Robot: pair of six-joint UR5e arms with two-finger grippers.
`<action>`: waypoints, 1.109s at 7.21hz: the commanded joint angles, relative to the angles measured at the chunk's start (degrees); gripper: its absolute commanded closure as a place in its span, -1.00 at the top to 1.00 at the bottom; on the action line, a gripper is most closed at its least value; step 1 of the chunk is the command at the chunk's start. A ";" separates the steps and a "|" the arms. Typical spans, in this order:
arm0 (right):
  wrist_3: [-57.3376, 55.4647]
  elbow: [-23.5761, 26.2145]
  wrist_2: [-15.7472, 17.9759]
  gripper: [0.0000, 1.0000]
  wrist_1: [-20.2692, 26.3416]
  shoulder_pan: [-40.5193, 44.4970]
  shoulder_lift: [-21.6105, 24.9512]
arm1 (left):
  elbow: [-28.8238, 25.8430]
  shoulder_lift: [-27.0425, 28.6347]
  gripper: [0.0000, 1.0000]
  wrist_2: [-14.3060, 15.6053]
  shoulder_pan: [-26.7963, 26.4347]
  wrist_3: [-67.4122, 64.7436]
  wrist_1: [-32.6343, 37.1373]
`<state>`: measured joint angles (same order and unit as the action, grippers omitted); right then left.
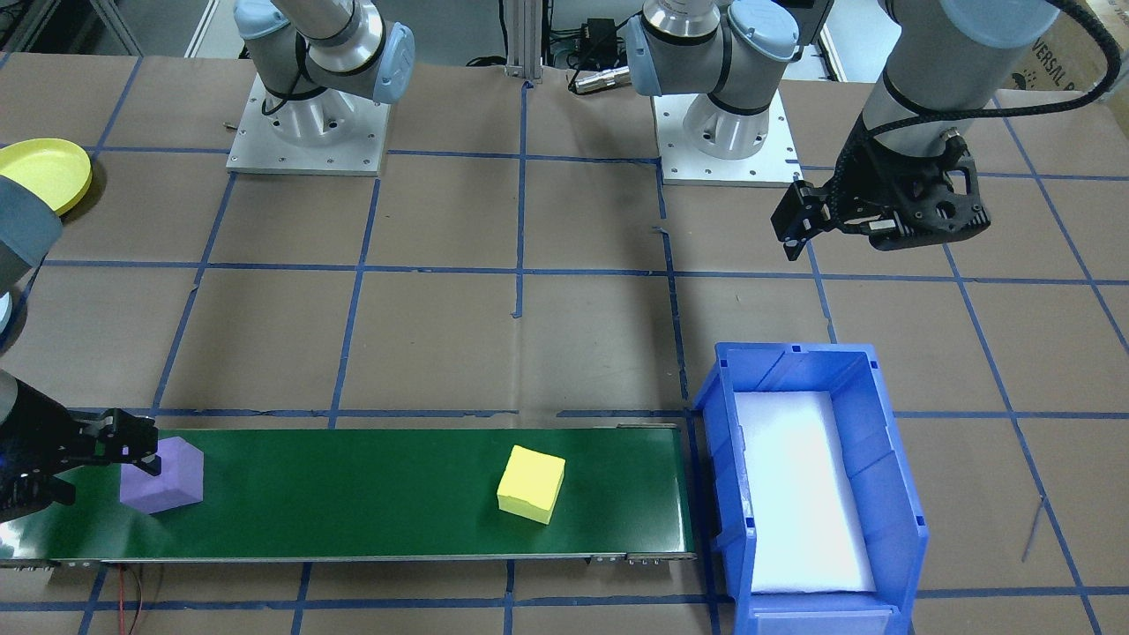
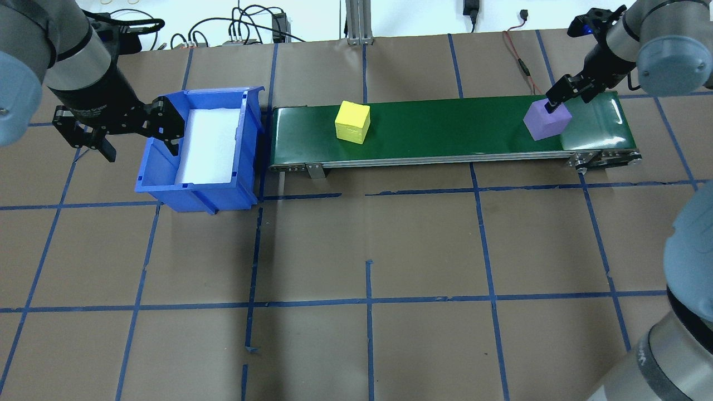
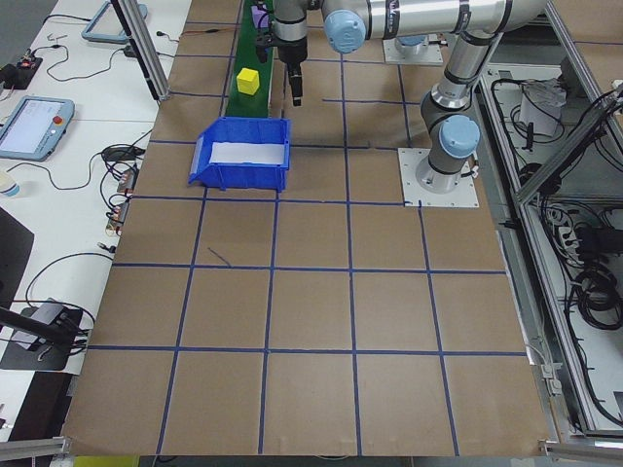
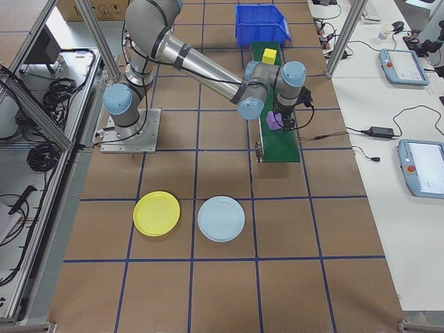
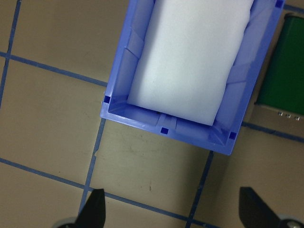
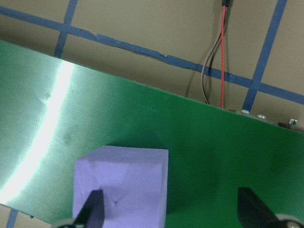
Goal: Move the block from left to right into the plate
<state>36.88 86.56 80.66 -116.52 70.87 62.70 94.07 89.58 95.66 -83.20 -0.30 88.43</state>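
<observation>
Purple block (image 2: 547,121) turned cornerwise on belt (image 2: 445,131), right gripper (image 6: 168,209) spread over it, left gripper (image 5: 173,209) spread.

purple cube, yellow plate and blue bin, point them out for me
purple cube (image 2: 547,122): overhead exterior view, on its top face.
yellow plate (image 4: 156,213): exterior right view, on its flat middle.
blue bin (image 1: 893,476): exterior front-facing view, on its side wall.

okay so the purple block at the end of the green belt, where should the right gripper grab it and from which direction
Grip the purple block across two opposite flat side faces, coming straight down from above. It sits flat on the green belt with its top face clear and open belt around it. In the wrist view only one finger of the right gripper overlaps the block, so shift sideways to centre it between the open fingers first.
</observation>
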 commanded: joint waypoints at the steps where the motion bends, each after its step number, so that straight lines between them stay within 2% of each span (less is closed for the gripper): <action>1: 0.12 0.01 0.02 0.99 -0.37 -0.03 -0.38 | 0.58 -0.11 1.00 -0.04 -0.03 -0.66 -0.01; 4: -2.87 0.09 0.63 0.99 -0.20 -0.03 0.32 | 2.07 -0.19 1.00 -0.21 -0.12 -3.04 -0.36; 8: -2.69 3.08 0.99 0.99 -0.37 -0.03 0.23 | 1.99 -0.11 1.00 -0.30 -0.12 -3.04 -0.71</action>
<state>34.28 89.20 81.56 -116.82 70.84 62.90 96.06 89.44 95.43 -83.32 -3.31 87.80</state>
